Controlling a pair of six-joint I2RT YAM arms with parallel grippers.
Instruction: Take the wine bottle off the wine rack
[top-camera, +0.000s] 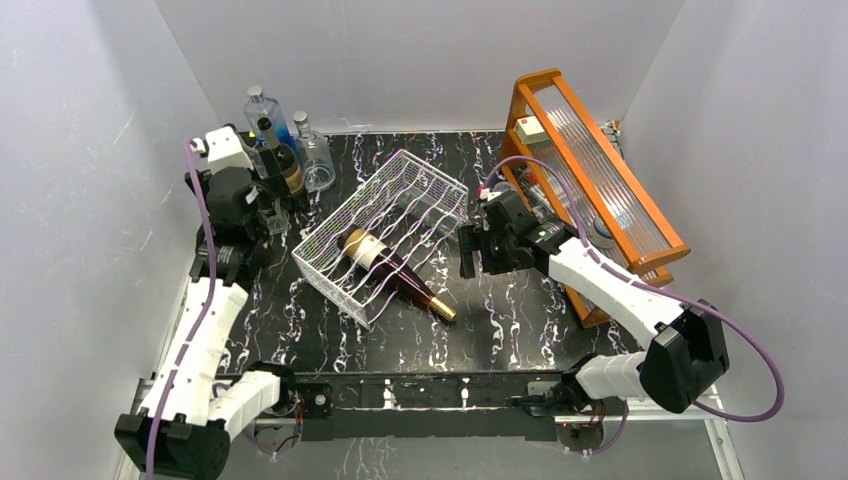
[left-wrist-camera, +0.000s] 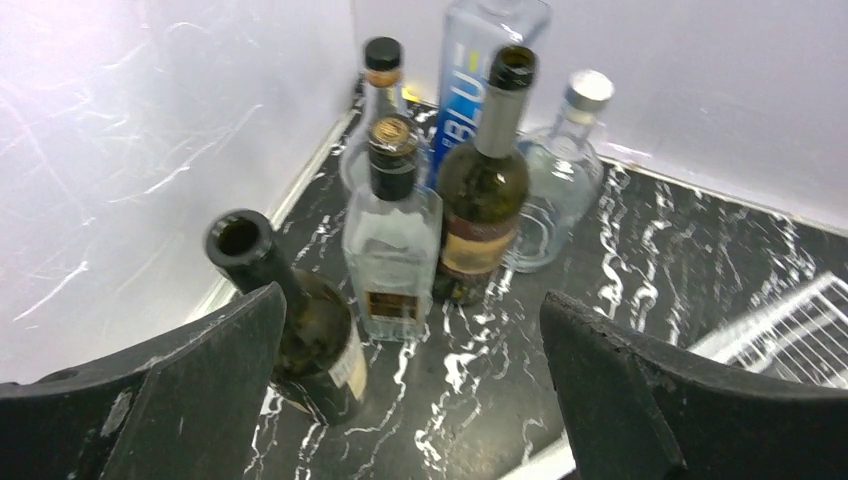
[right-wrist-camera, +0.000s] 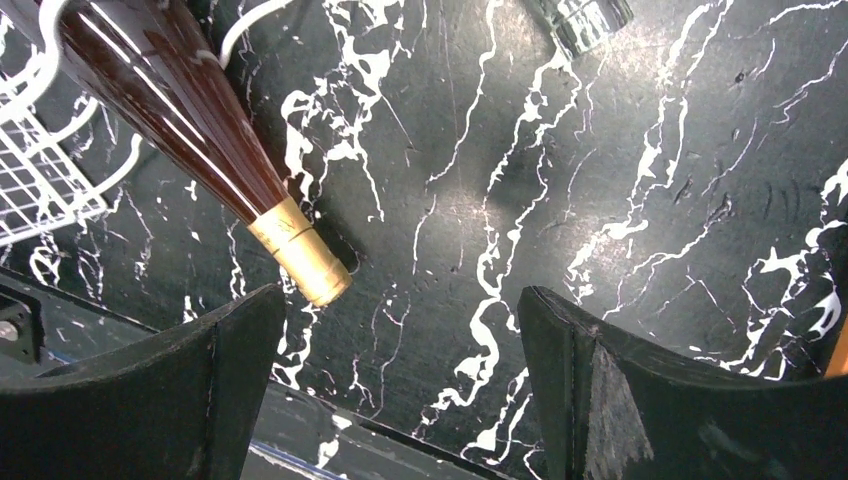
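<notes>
Wine bottle (top-camera: 395, 270) lies in wine rack (top-camera: 385, 215); left gripper (left-wrist-camera: 410, 305) and right gripper (right-wrist-camera: 400, 300) jaws spread, empty; blue bottle (left-wrist-camera: 470, 90) reads "BLU".

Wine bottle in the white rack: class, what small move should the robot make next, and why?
Probably slide the open right gripper sideways and down until its jaws straddle the gold-foiled neck of the wine bottle. The neck pokes out of the wine rack, uncovered, near one finger.

Black white-veined surface (top-camera: 520, 320), cluster of standing glass bottles (left-wrist-camera: 480, 190) in its far left corner, orange wooden frame (top-camera: 600, 165) with ribbed clear panels at far right
</notes>
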